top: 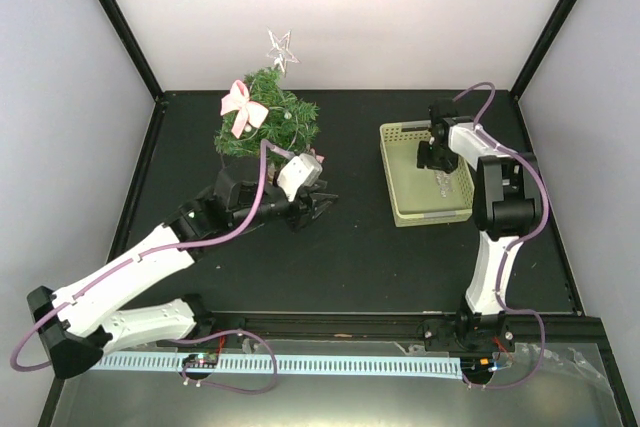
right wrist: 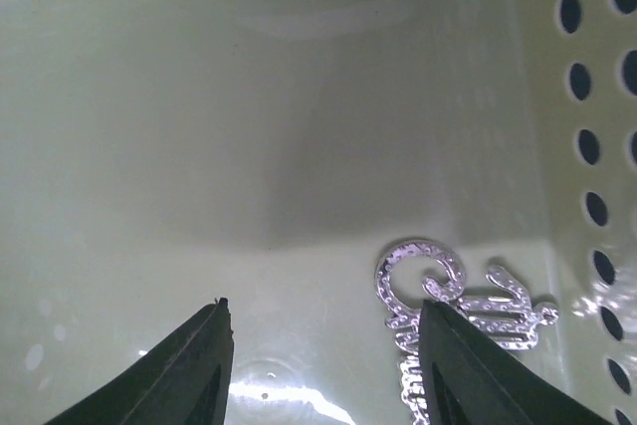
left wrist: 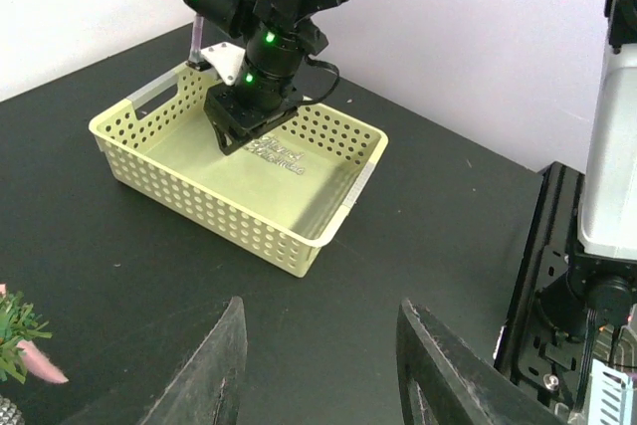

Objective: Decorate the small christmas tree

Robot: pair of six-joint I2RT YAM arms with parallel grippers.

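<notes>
Standing toward the far left corner of the black tabletop (top: pixel 350 257), the small christmas tree (top: pixel 268 122) already wears a pink bow (top: pixel 241 107) on its left side and a silver star (top: pixel 281 48) at its tip. The decorating therefore looks partly done. At least one piece remains to be hung, since a glittery silver ornament (right wrist: pixel 503 311) lies on the floor of the pale green basket (top: pixel 400 209) near the right edge.

The left arm stretches high and diagonally from its base at the near left edge, with its wrist just on the near side of the tree. The left gripper (left wrist: pixel 318 365) points across the tabletop toward the basket. Its fingers are parted with nothing between them, so it is released and empty.

The right arm rises from the near right edge, folds at the elbow and tips its wrist down into the basket. The right gripper (right wrist: pixel 324 306) hangs close over the basket floor with its fingers spread. The silver ornament sits beside one finger, close to the perforated wall, and is not grasped. Picking it up appears to be the step in hand, with hanging it on the tree left to do.
</notes>
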